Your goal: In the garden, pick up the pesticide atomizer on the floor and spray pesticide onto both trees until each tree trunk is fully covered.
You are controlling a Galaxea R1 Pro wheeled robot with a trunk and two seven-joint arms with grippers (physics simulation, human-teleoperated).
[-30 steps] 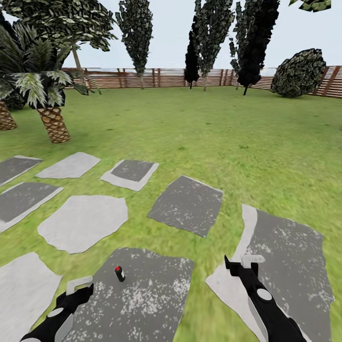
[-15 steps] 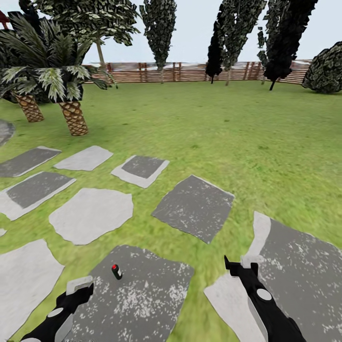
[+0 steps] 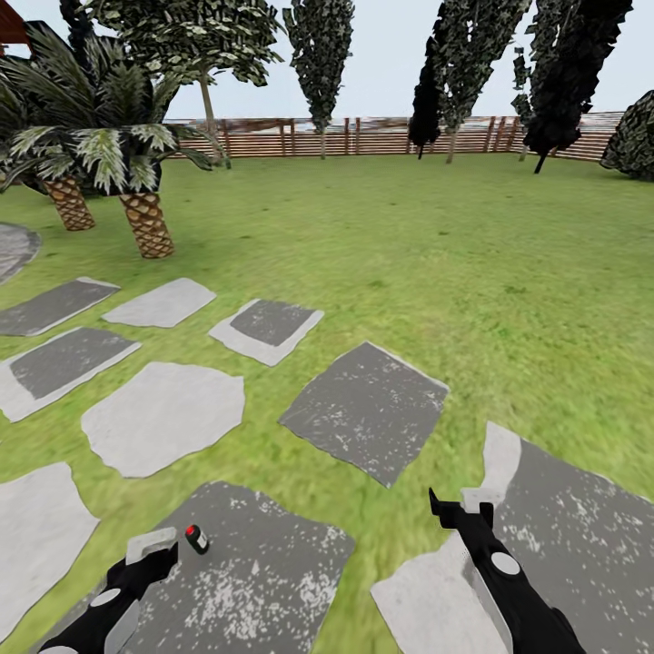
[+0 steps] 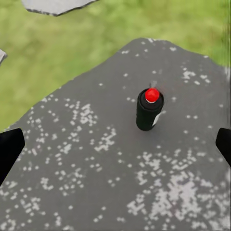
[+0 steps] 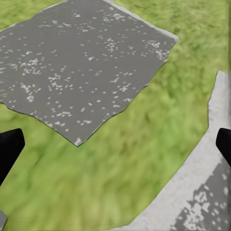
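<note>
The pesticide atomizer, a small black can with a red cap, stands upright on a dark speckled paving slab in the garden. In the left wrist view the atomizer lies ahead of my left gripper, apart from it and a little off-centre between the spread fingers. In the head view my left gripper is open just beside the can. My right gripper is open and empty over grass and slab edges, as the right gripper view confirms. No pesticide shows. I cannot tell which far trees are the task's.
Grey paving slabs lie scattered over the green lawn. Two short palms with scaled trunks stand at the far left. Tall dark conifers and a leafy tree line the brown slat fence.
The whole picture has shifted, so the camera has moved: the palms slid right and slightly up, the near slabs left and down. The atomizer now shows closer to my left gripper. Both arms keep their pose.
</note>
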